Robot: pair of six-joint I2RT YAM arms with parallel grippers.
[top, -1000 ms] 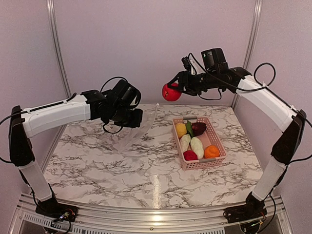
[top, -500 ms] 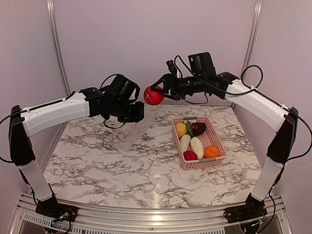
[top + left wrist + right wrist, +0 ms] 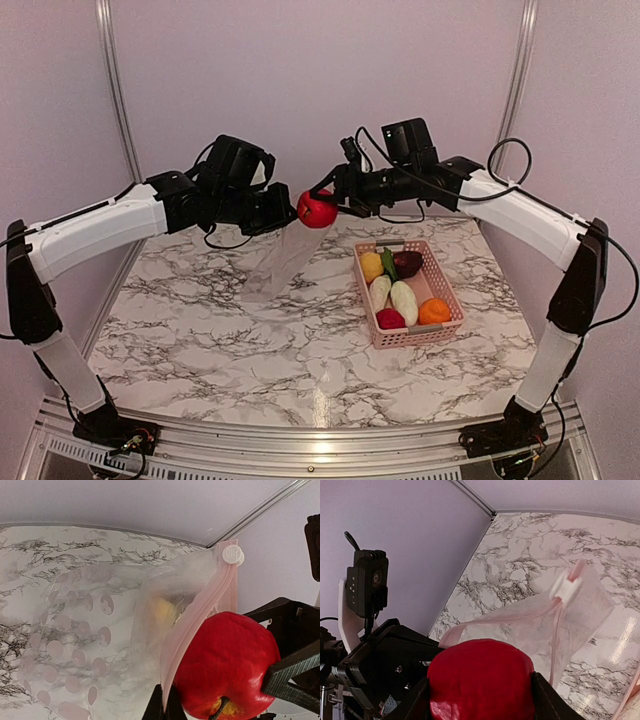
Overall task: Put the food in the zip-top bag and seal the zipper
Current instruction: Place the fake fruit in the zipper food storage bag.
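Pale lilac walls boxed in the marble table (image 3: 200, 330); from my console I saw both arms raised above its far half. The left gripper (image 3: 278, 214) was pinched shut on the mouth edge of the zip-top bag (image 3: 280, 262), which hung clear and crinkly below it over the table. In the left wrist view the zipper (image 3: 200, 615) ran as a pinkish strip up to a white slider (image 3: 232, 554). The right gripper (image 3: 322, 206) had its fingers clamped on either side of a red apple (image 3: 317, 210), held right at the bag's mouth, just beside the zipper; I could not tell whether any of it had passed the opening. The rest of the food lay in the pink basket (image 3: 447, 333), to the right of the bag and apart from it: a yellow piece (image 3: 371, 266), a green leaf (image 3: 389, 263), a maroon piece (image 3: 407, 264), two white oblong pieces (image 3: 404, 302), a small red piece (image 3: 390, 319) and an orange piece (image 3: 434, 311).
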